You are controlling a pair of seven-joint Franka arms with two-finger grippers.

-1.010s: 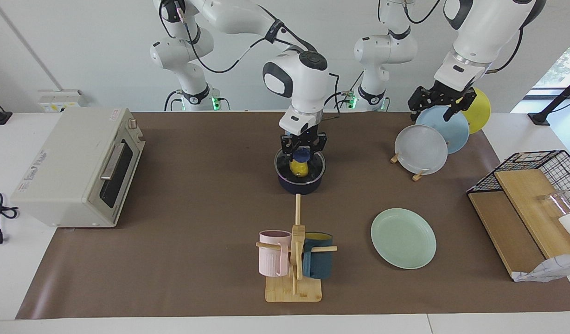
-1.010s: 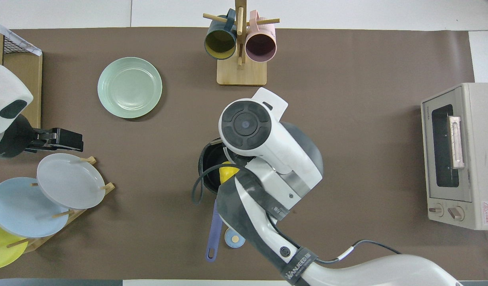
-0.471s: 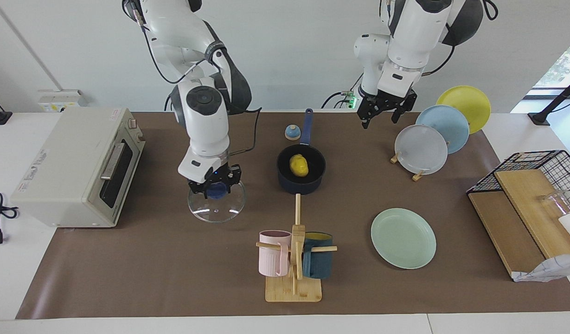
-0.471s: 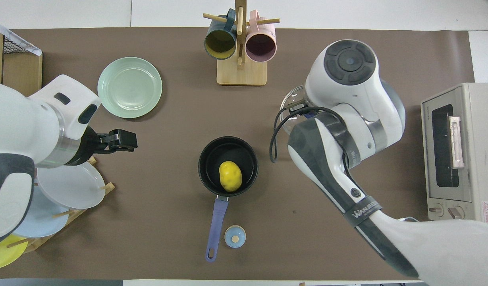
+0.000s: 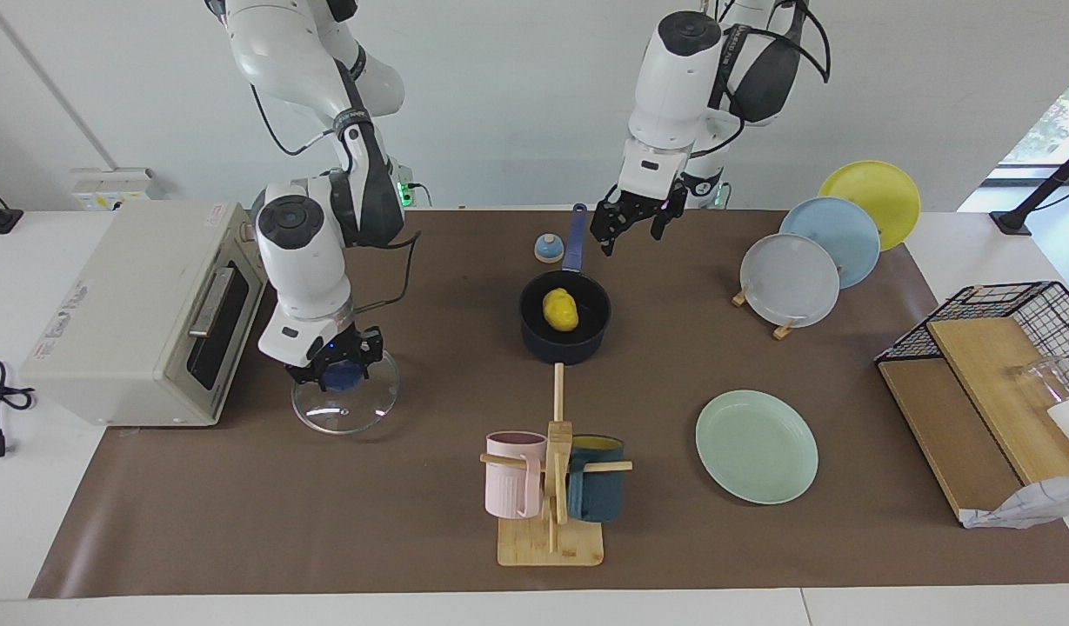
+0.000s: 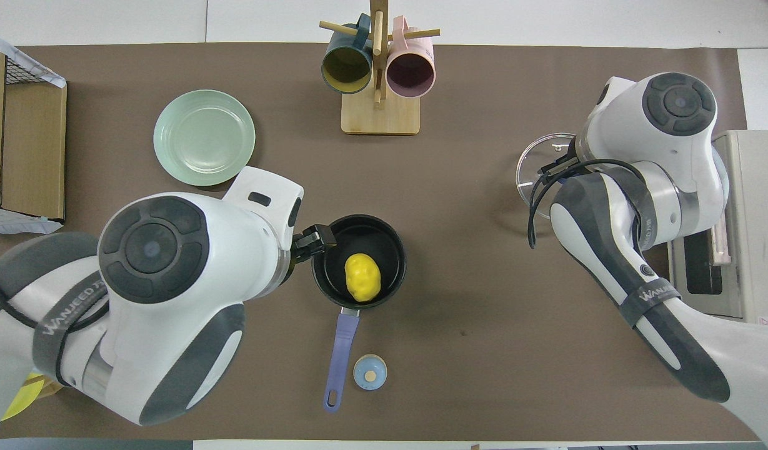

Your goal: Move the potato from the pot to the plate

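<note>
The yellow potato point(image 5: 560, 309) point(image 6: 362, 277) lies in the uncovered dark navy pot point(image 5: 577, 346) point(image 6: 326, 275), whose blue handle point(image 6: 341, 350) points toward the robots. My left gripper point(image 5: 630, 236) point(image 6: 315, 240) hangs open in the air over the pot's edge, holding nothing. My right gripper point(image 5: 338, 376) is shut on the blue knob of a glass lid point(image 5: 360, 416) point(image 6: 532, 178), low at the table in front of the toaster oven. The mint-green plate point(image 5: 757, 446) point(image 6: 204, 137) lies bare, farther from the robots than the pot, toward the left arm's end.
A toaster oven point(image 5: 143, 313) stands at the right arm's end. A wooden mug rack point(image 5: 551, 487) stands farther from the robots than the pot. A small blue cap point(image 5: 548, 249) lies beside the pot handle. A plate rack point(image 5: 791, 280) and wire basket point(image 5: 1012, 313) sit at the left arm's end.
My right arm lifted the lid off the pot and carried it toward the toaster oven, uncovering the potato. My left arm swung from the plate rack over to the pot.
</note>
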